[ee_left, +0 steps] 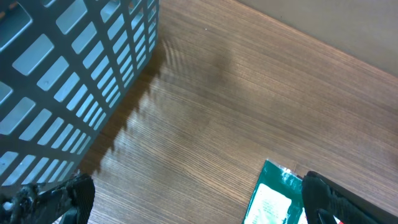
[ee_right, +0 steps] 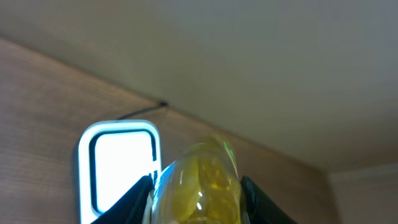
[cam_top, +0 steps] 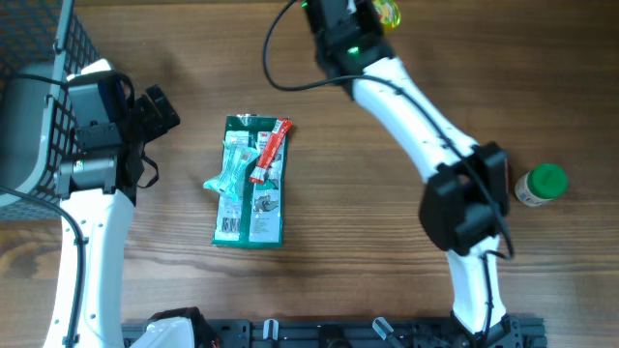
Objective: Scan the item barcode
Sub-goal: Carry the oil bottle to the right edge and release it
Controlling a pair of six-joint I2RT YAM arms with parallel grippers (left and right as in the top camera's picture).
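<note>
My right gripper [ee_right: 196,190] is shut on a clear yellow bottle [ee_right: 202,177], its black fingers [ee_right: 138,198] pressed on either side. Just left of the bottle stands the scanner [ee_right: 121,168], its white window lit inside a pale blue frame. Overhead, the right gripper [cam_top: 372,14] and the yellow bottle [cam_top: 388,12] sit at the table's far edge. No barcode shows on the bottle. My left gripper [cam_top: 160,108] hangs open at the left, holding nothing, with its fingers [ee_left: 69,198] spread wide over bare wood.
A green packet [cam_top: 250,184] lies mid-table with a red stick pack [cam_top: 270,150] and a clear wrapped item [cam_top: 229,171] on top; its corner [ee_left: 273,199] shows by my left gripper. A plastic basket [ee_left: 68,74] stands far left. A green-lidded jar [cam_top: 540,186] lies at the right.
</note>
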